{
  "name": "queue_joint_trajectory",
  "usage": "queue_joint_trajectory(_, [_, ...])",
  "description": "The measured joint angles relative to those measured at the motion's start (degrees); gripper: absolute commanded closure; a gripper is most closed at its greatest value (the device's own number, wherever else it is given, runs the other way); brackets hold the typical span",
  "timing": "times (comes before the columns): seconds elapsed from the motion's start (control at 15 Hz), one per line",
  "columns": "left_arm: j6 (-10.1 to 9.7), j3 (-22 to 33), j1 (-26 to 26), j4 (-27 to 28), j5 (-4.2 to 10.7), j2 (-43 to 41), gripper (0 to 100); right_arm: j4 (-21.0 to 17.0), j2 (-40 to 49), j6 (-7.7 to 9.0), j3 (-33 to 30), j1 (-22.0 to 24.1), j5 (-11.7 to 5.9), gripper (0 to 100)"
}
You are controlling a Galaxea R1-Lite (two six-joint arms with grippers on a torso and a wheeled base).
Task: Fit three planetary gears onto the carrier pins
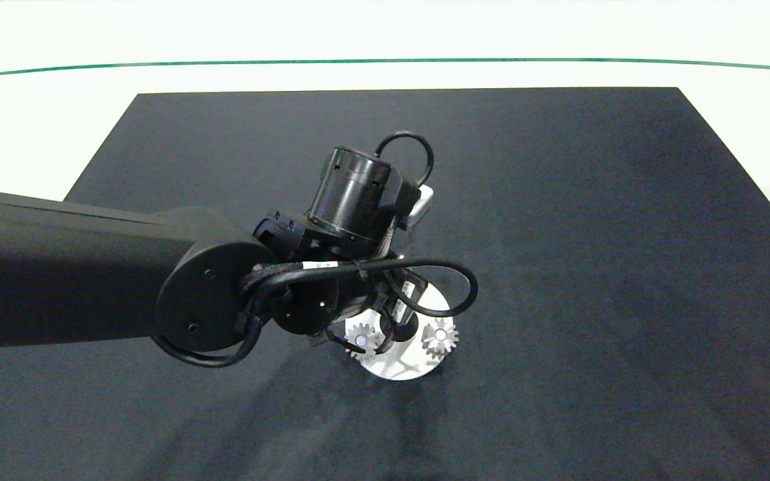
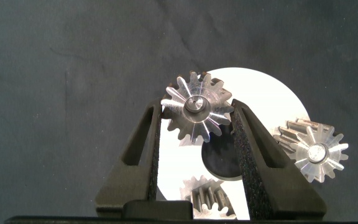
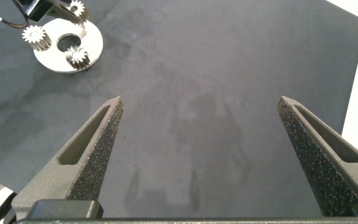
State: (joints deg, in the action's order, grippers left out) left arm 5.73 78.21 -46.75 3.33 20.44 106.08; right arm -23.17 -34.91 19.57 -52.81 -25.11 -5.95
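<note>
Right now my left gripper (image 2: 196, 118) is down over the white disc (image 2: 263, 93), its two fingers (image 2: 148, 146) pinching one planetary gear (image 2: 196, 107) between the foam pads. That gear sits at the disc's rim, its centre filled by a pale round pin end (image 2: 197, 103), though I cannot tell whether it is fully seated. A second gear (image 2: 312, 151) stands on another pin at the disc's edge, just beside my finger, and a third gear (image 2: 209, 194) shows between my fingers, near the disc's large dark centre hole (image 2: 219, 158). From above, my left arm (image 1: 91, 274) reaches in over the black mat (image 1: 592, 234) that covers the worktop, hiding much of the disc; two gears stay visible there on its near side. My right gripper (image 3: 210, 143) hangs well apart from the disc, its fingers spread wide over bare mat, holding nothing.
</note>
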Motion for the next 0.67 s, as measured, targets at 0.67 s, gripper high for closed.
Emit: queue_joint_trajectory(0.67, [0.20, -0.6, 0.3, 0.2, 0.04, -1.5, 0, 0.0, 0.0, -0.02, 0.0, -0.1, 0.41, 0])
